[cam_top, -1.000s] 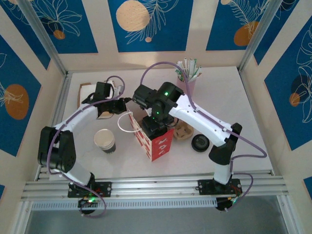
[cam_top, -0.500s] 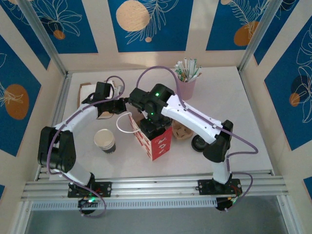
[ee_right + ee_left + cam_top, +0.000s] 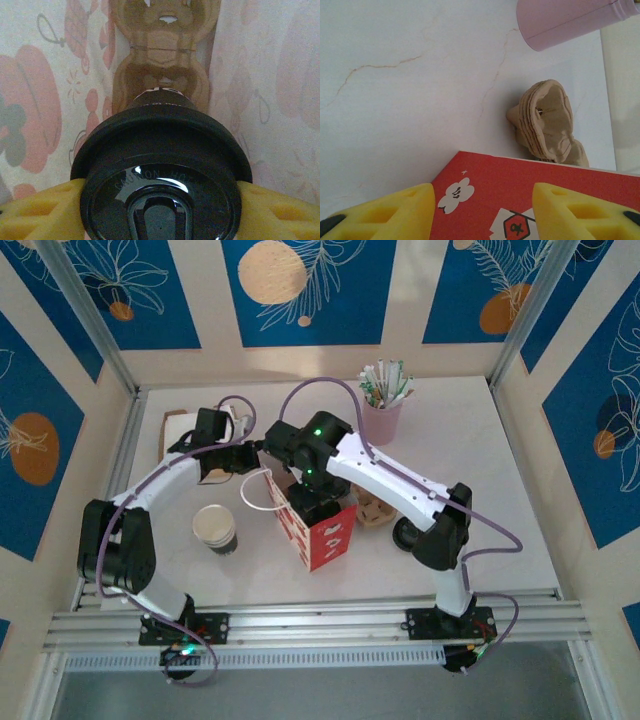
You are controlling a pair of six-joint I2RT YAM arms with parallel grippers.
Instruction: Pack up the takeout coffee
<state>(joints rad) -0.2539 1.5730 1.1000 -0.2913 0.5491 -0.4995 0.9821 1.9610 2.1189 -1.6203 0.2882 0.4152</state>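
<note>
The right gripper (image 3: 159, 212) squeezes the takeout coffee (image 3: 160, 150) by its black lid, one yellow finger on each side, so the cup hangs upright and should not spill. The cup is down inside the red-and-white bag (image 3: 325, 535), with paper walls all round it, so I think it is being set down in there. That arm bends over from the right, and its wrist points straight down into the bag's mouth. To the left, the left gripper (image 3: 482, 200) points sideways at the bag's red side with its fingers apart. I cannot tell if it pinches the bag, but it looks placed to steady it. Farther left stands an open paper cup (image 3: 215, 528).
</note>
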